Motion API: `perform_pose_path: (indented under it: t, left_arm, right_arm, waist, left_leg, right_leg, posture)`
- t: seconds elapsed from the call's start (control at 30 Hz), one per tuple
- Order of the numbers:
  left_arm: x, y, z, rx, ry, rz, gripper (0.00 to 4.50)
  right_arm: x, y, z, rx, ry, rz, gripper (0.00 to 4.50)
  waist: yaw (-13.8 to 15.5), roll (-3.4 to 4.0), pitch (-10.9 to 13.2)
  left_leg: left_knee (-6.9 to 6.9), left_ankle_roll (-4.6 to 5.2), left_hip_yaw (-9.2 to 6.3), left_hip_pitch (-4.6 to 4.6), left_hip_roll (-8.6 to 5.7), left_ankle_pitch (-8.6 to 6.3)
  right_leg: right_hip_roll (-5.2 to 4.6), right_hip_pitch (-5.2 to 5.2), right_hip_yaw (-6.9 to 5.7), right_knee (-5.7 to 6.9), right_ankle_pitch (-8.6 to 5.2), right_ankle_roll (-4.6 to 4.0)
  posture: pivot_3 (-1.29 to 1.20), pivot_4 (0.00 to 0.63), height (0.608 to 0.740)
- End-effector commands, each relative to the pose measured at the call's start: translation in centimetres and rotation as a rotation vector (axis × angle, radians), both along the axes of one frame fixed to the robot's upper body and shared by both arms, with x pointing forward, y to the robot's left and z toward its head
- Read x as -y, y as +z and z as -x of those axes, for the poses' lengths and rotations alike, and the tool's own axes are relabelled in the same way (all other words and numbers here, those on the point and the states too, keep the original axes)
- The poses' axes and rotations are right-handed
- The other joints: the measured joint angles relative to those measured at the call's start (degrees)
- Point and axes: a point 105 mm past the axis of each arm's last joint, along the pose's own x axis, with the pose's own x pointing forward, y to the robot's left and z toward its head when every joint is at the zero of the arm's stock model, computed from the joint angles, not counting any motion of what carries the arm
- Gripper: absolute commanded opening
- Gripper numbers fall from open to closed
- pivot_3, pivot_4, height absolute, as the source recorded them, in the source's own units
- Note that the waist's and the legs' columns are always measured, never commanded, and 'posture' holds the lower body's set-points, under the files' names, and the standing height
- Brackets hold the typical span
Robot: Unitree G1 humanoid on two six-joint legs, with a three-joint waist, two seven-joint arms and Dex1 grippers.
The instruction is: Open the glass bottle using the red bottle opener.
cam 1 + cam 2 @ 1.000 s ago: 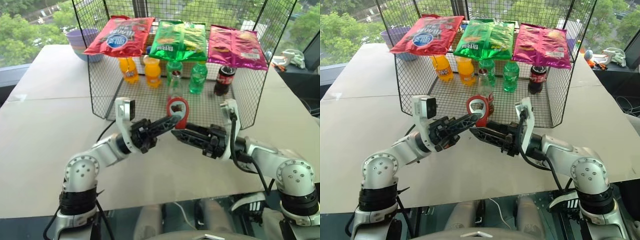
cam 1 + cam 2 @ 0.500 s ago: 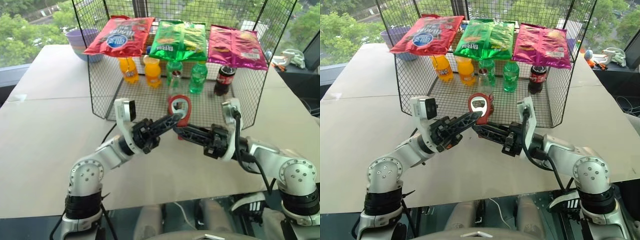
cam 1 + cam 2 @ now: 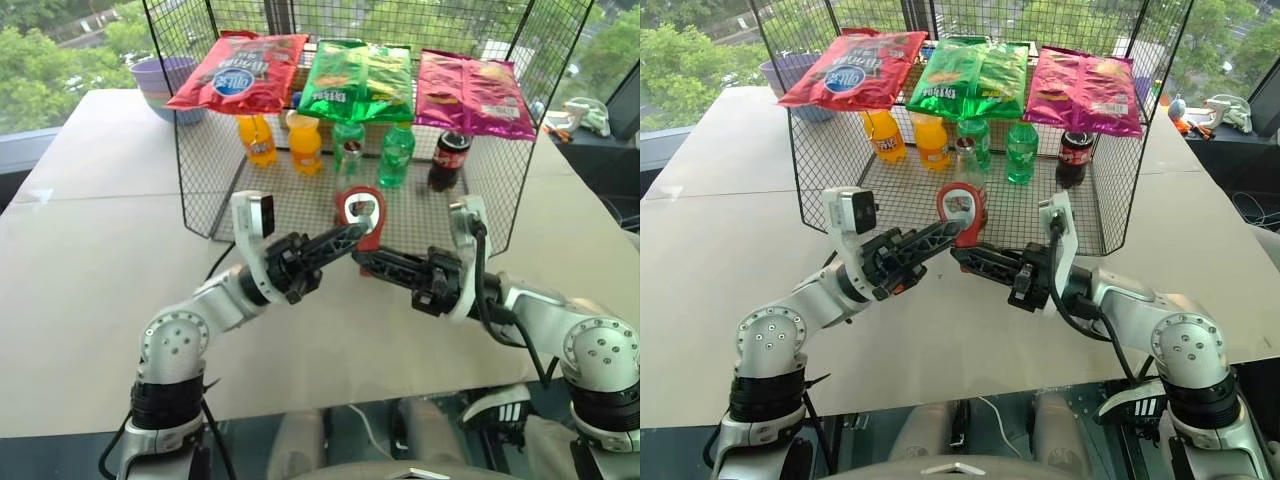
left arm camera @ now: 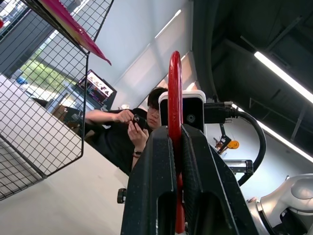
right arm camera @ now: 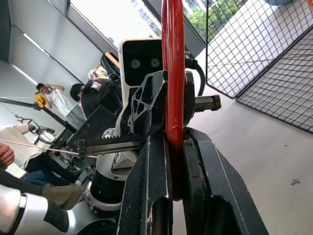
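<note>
The red bottle opener (image 3: 360,214) stands upright in the air between my two arms, its ring head on top, in front of the wire rack. My left gripper (image 3: 352,233) is shut on it from the left and my right gripper (image 3: 362,260) is shut on its lower handle from the right. The left wrist view shows the opener (image 4: 175,98) edge-on between black fingers (image 4: 156,166). In the right wrist view the opener (image 5: 174,73) is clamped the same way. The glass bottle (image 3: 349,168) stands inside the rack just behind the opener, its lower half hidden.
The wire rack (image 3: 210,170) holds orange bottles (image 3: 258,138), green bottles (image 3: 397,155) and a black cola bottle (image 3: 447,158), with chip bags (image 3: 360,80) on top. A purple bowl (image 3: 163,82) sits at the back left. A seated person (image 4: 124,129) is off to the side.
My right gripper has shut on the opener's handle. Both arms stay close together, and the opener sits a little higher in front of the bottle.
</note>
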Motion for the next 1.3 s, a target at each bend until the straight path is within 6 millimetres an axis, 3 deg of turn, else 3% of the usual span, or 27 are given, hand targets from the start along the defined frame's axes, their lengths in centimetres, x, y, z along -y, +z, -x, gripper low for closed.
perform_pose_path:
  t: [0.03, 0.23, 0.43, 0.47, 0.53, 0.73, 0.8, 0.87, 0.97, 1.1, 1.3]
  left_arm:
    - [-0.5, 0.9, -0.6, 0.048, 0.057, 0.001, 0.0]
    - [-0.4, 0.8, -0.5, 0.059, 0.058, -0.016, 0.0]
    - [-1.7, 0.6, -0.9, 0.057, 0.082, -0.023, 0.0]
    - [-1.9, 0.6, -1.1, 0.058, 0.09, -0.027, 0.76]
    - [-2.1, 0.5, -1.2, 0.055, 0.103, -0.032, 1.31]
    - [-3.1, -0.4, -1.7, 0.09, 0.208, -0.136, 3.95]
    - [-3.6, -0.6, -2.3, 0.145, 0.292, -0.199, 4.45]
    - [-4.2, -0.4, -3.3, 0.19, 0.394, -0.246, 4.45]
    - [-5.0, -1.2, -5.6, 0.269, 0.563, -0.467, 4.45]
    - [-5.2, -0.3, -6.7, 0.31, 0.536, -0.467, 4.45]
    - [-3.6, -1.5, -8.7, 0.398, 0.513, -0.599, 4.45]
  right_arm:
    - [0.3, 0.6, 0.1, 0.048, -0.001, 0.001, 0.03]
    - [0.4, 0.1, 0.0, 0.044, -0.007, 0.008, 0.03]
    - [0.5, 0.6, 0.1, 0.044, -0.001, -0.021, 0.03]
    - [0.6, 0.6, 0.1, 0.045, -0.003, -0.02, 0.0]
    - [0.7, 0.7, 0.1, 0.046, -0.006, -0.02, 0.0]
    - [1.7, 0.9, 0.0, 0.054, -0.046, -0.026, 0.0]
    - [2.2, 0.7, -0.1, 0.058, -0.072, -0.016, 0.0]
    - [3.0, 0.5, -0.2, 0.068, -0.12, 0.005, 0.0]
    - [4.0, 0.4, -0.2, 0.094, -0.193, 0.037, 0.0]
    - [5.0, 0.5, 0.0, 0.116, -0.271, 0.057, 0.0]
    - [6.3, 0.5, 0.7, 0.148, -0.359, 0.114, 0.0]
  waist:
    - [0.0, 0.0, 0.0]
    - [0.0, 0.0, 0.0]
    - [0.0, 0.0, 0.0]
    - [0.0, 0.0, 0.0]
    - [0.0, 0.01, 0.0]
    - [0.1, 0.0, 0.0]
    - [0.1, 0.0, 0.0]
    - [0.2, 0.01, 0.0]
    - [0.2, 0.0, 0.0]
    - [0.2, -0.01, 0.0]
    - [0.3, 0.0, 0.0]
  left_leg:
    - [0.0, 0.0, 0.0, 0.0, 0.0, 0.0]
    - [0.0, 0.0, -0.01, 0.0, 0.01, 0.0]
    - [-0.02, 0.0, -0.01, -0.01, 0.01, 0.0]
    - [-0.02, 0.0, 0.0, -0.01, 0.01, 0.0]
    - [-0.02, 0.0, 0.0, -0.01, 0.02, 0.0]
    - [-0.05, 0.01, 0.0, -0.08, 0.01, -0.01]
    - [-0.08, 0.01, 0.01, -0.09, 0.01, -0.01]
    - [-0.1, 0.01, 0.02, -0.1, 0.02, -0.01]
    - [-0.11, 0.01, 0.01, -0.11, 0.01, -0.01]
    - [-0.11, 0.01, 0.03, -0.13, 0.02, -0.01]
    - [-0.3, 0.03, 0.05, -0.14, -0.01, -0.02]
  right_leg:
    - [0.0, 0.0, 0.0, 0.0, 0.0, 0.0]
    - [0.0, 0.0, 0.0, -0.01, 0.0, 0.0]
    - [0.0, -0.03, 0.0, -0.02, 0.0, 0.0]
    - [0.0, -0.03, 0.0, -0.02, 0.0, 0.0]
    - [0.0, -0.05, 0.0, -0.02, 0.0, 0.0]
    - [-0.02, -0.07, -0.01, -0.09, 0.0, 0.0]
    - [-0.02, -0.07, -0.01, -0.13, 0.0, 0.0]
    - [-0.02, -0.09, -0.01, -0.14, 0.0, 0.0]
    - [-0.03, -0.09, -0.03, -0.17, 0.0, 0.0]
    - [-0.05, -0.1, -0.05, -0.19, 0.01, 0.01]
    - [-0.04, -0.12, -0.05, -0.31, 0.0, 0.01]
  posture:
    - [0.0, 0.15, 0.74]
    - [0.0, 0.15, 0.74]
    - [0.0, 0.15, 0.74]
    - [0.0, 0.15, 0.74]
    - [0.0, 0.15, 0.74]
    - [0.0, 0.15, 0.74]
    - [0.0, 0.15, 0.74]
    - [0.0, 0.15, 0.74]
    - [0.0, 0.15, 0.74]
    - [0.0, 0.15, 0.74]
    - [0.0, 0.15, 0.74]
